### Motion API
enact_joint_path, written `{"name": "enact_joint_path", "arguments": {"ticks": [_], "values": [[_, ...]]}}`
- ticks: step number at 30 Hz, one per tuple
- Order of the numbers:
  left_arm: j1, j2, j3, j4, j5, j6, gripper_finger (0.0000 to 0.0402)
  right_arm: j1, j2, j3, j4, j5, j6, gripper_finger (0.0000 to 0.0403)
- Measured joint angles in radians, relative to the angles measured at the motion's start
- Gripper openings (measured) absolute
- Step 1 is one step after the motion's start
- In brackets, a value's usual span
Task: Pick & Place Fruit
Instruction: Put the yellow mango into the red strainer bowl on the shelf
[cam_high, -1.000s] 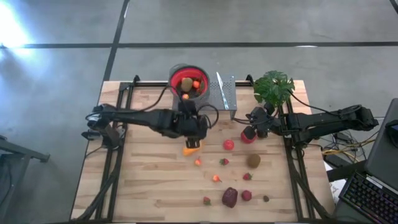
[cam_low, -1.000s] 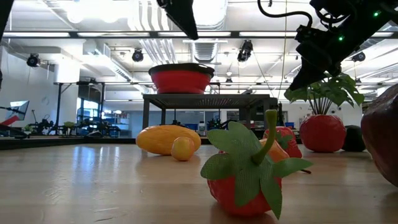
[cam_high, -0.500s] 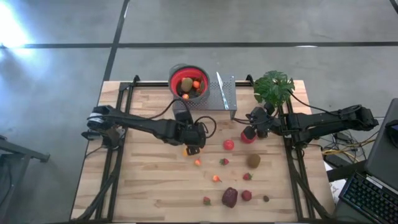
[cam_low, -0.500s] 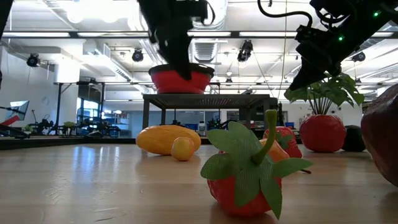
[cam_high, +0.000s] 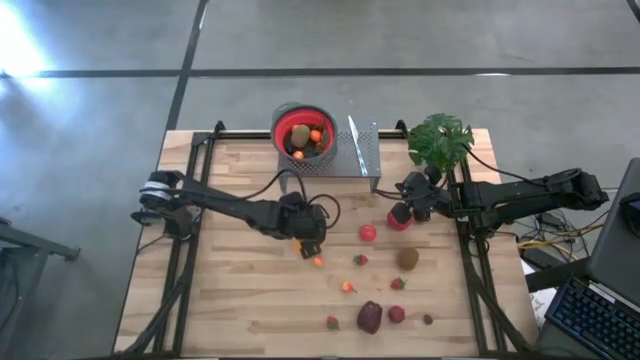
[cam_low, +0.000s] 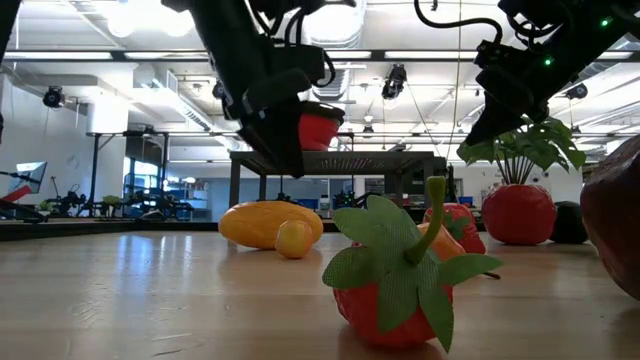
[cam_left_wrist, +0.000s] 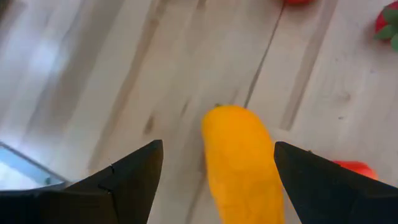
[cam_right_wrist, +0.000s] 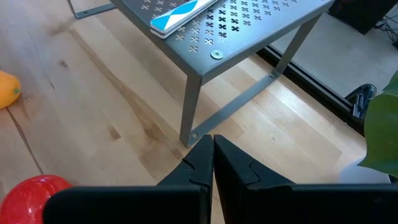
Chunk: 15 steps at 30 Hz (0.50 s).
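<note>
Your wooden tabletop (cam_high: 240, 290) fills the frame's centre; loose fruit (cam_high: 369, 317) lies scattered lower right. At centre, your left hand (cam_high: 308, 240) hangs spread wide over the elongated orange fruit (cam_left_wrist: 242, 162). Right of centre, your right hand (cam_high: 403, 213) waits pinched closed

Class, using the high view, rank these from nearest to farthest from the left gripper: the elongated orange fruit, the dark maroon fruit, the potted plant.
1. Elongated orange fruit, directly under the left gripper.
2. Dark maroon fruit, near the table's front edge.
3. Potted plant, at the far back corner on the right arm's side.
</note>
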Motion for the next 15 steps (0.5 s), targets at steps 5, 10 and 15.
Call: {"name": "enact_joint_path", "arguments": {"ticks": [5,10,15], "values": [[-0.001,0.0,-0.047,0.071,0.021,-0.007,0.0312,0.0,0.0,0.0,0.0,0.0,0.0,0.0008],[-0.001,0.0,-0.067,0.089,0.038,-0.025,0.0312,0.0,0.0,0.0,0.0,0.0,0.0,0.0008],[-0.001,0.0,-0.097,0.127,0.041,-0.032,0.0312,0.0,0.0,0.0,0.0,0.0,0.0,0.0008]]}}
